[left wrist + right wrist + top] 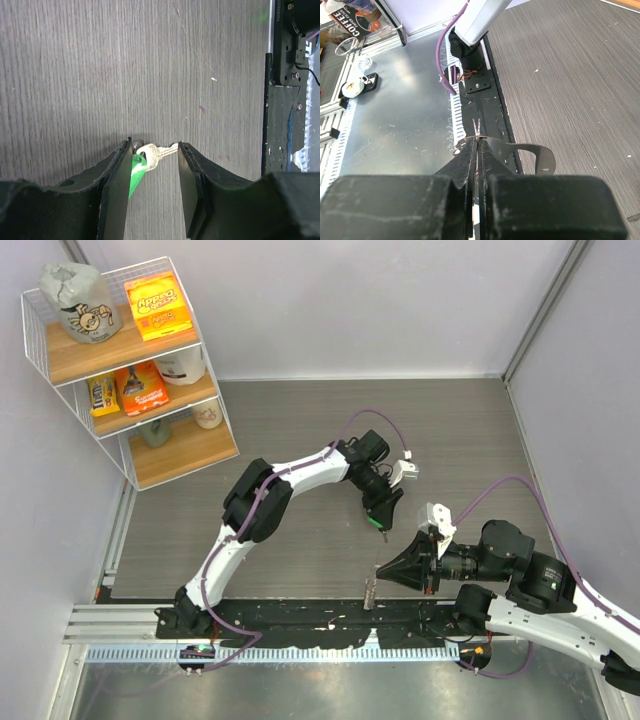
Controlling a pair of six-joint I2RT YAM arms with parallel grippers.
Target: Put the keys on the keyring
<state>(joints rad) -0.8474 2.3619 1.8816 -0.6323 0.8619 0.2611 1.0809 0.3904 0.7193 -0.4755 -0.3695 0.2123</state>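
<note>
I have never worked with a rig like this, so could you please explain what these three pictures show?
These are two robot arms bolted at the near edge of a grey table. The wide picture looks down from above and behind them. The other two come from a camera on each wrist, so the black shapes at the bottom are that arm's own fingers. The left gripper has its fingers either side of the keys, one green-headed and one silver. Whether it already pinches them I cannot tell. The right gripper is shut on the keyring, a flat metal piece with a curved end sticking out from its tip. A wire shelf with packets stands at the far left.
</note>
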